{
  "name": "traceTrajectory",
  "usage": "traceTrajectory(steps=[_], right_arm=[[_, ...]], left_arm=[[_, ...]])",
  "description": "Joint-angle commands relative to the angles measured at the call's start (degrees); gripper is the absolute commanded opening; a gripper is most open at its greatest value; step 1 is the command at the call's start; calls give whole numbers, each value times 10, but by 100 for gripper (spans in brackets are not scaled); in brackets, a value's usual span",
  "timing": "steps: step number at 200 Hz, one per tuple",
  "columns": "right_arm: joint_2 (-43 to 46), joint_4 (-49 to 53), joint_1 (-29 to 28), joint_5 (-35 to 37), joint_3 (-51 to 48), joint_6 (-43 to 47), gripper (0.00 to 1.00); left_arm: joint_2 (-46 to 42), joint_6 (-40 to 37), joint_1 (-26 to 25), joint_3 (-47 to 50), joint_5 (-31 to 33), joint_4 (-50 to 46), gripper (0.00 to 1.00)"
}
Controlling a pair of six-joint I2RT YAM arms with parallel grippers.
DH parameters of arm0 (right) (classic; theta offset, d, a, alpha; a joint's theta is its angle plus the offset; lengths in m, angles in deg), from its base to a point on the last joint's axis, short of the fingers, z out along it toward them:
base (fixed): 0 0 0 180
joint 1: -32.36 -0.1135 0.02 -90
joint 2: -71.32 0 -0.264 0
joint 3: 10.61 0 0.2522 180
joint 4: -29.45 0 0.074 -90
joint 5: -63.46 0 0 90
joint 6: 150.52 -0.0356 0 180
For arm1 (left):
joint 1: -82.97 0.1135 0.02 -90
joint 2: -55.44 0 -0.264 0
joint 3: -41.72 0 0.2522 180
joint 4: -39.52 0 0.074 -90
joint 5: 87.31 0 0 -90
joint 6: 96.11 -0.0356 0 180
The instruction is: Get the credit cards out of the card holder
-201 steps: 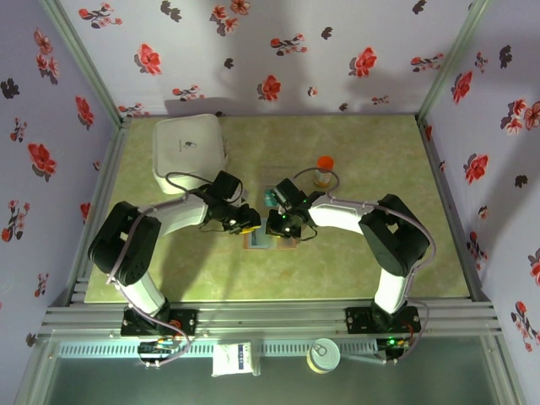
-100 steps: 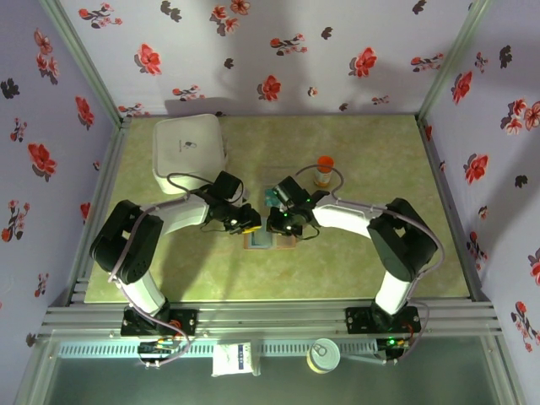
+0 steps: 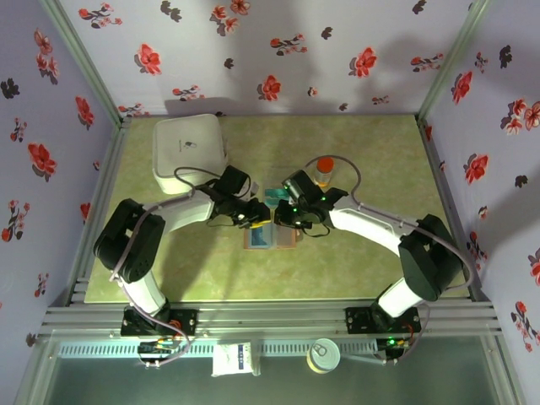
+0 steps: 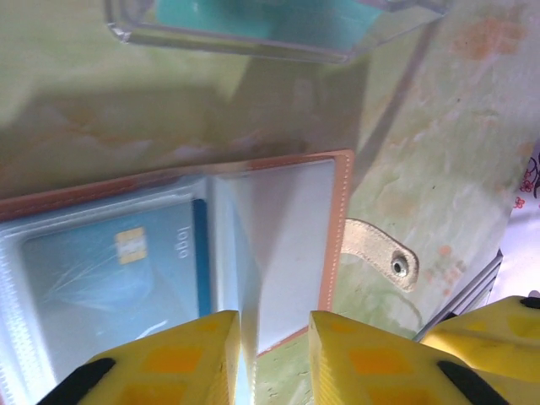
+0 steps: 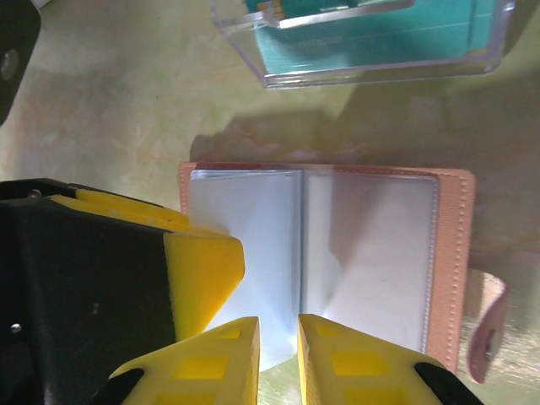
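Near the middle of the table (image 3: 380, 160) the card holder (image 3: 272, 237) lies open; I'd pin it down on one side and slide the blue credit card (image 4: 110, 261) sideways from its sleeve. The left end effector (image 4: 274, 325) and right end effector (image 5: 278, 331) hover just over its pages, both narrow; I cannot tell whether they pinch anything.

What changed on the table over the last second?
The right arm stretched out, its elbow swinging toward the near right corner, and the right tool slid slightly farther back over the open brown folding card holder. The left tool shifted a little right and back too. The card holder, the white square box and the orange-capped bottle stayed put.
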State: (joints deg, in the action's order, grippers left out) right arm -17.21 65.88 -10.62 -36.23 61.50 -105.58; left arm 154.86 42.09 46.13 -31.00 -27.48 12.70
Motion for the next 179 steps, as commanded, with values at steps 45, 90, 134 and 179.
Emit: traceTrajectory(steps=[45,90,134,179], right_arm=[[54,33,22,36,-38,9,23],[80,45,31,42,-46,11,26],[78,41,34,32,-46,13,27],[47,5,33,-5,-40,-2,25]], left_arm=[[71,15,-32,-68,-20,-5,34],[109,7,-43,-116,-27,-19,40],[117,6,-43,-122,-30,-19,41],[92,-1,-31,-105,-22,-22,40]])
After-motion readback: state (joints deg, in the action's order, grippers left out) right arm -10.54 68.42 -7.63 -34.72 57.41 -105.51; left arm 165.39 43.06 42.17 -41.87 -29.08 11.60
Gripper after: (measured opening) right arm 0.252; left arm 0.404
